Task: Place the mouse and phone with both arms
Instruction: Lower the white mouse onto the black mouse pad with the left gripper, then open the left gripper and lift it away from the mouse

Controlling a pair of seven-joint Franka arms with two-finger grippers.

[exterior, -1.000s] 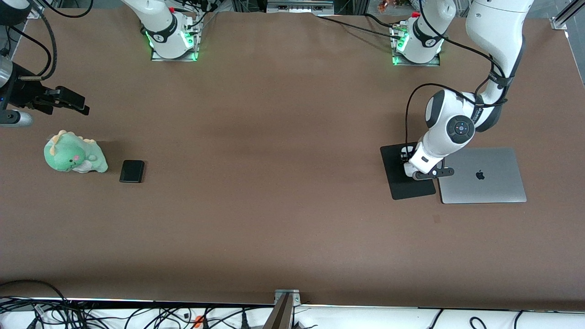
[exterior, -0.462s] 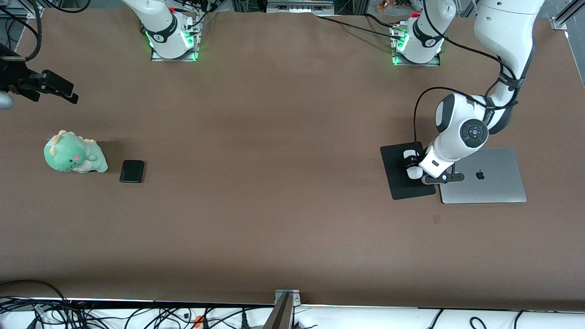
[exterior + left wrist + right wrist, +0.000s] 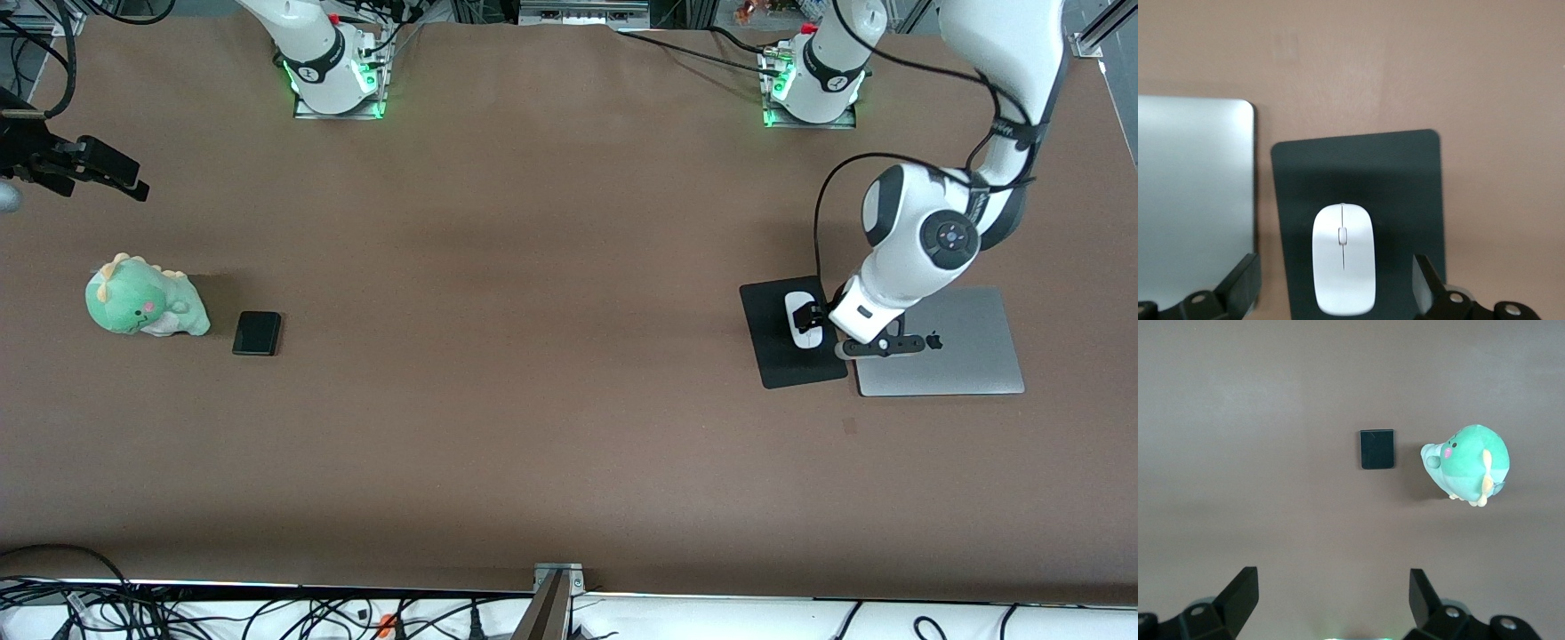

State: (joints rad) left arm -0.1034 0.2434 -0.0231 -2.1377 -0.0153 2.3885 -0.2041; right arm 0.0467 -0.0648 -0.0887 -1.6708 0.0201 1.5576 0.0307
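Observation:
The white mouse (image 3: 803, 324) lies on a black pad (image 3: 775, 356) beside the laptop. My left gripper (image 3: 813, 315) is open just over the mouse, holding nothing. In the left wrist view the mouse (image 3: 1343, 265) sits between the spread fingertips (image 3: 1245, 280) of the left gripper (image 3: 1335, 288). The black phone (image 3: 257, 333) lies flat on the table beside a green plush dinosaur (image 3: 142, 307). My right gripper (image 3: 120, 175) is open and empty, up in the air at the right arm's end of the table. The right wrist view shows the phone (image 3: 1377, 449) well clear of the right gripper (image 3: 1331, 597).
A closed silver laptop (image 3: 956, 356) lies against the pad; it also shows in the left wrist view (image 3: 1191, 200). The plush (image 3: 1468, 463) sits close to the phone. Bare brown table spans the middle. Cables hang along the edge nearest the front camera.
The left arm has lifted and shifted toward the laptop, uncovering the mouse on the pad. The right gripper has drawn away from the plush toward the bases, then held still.

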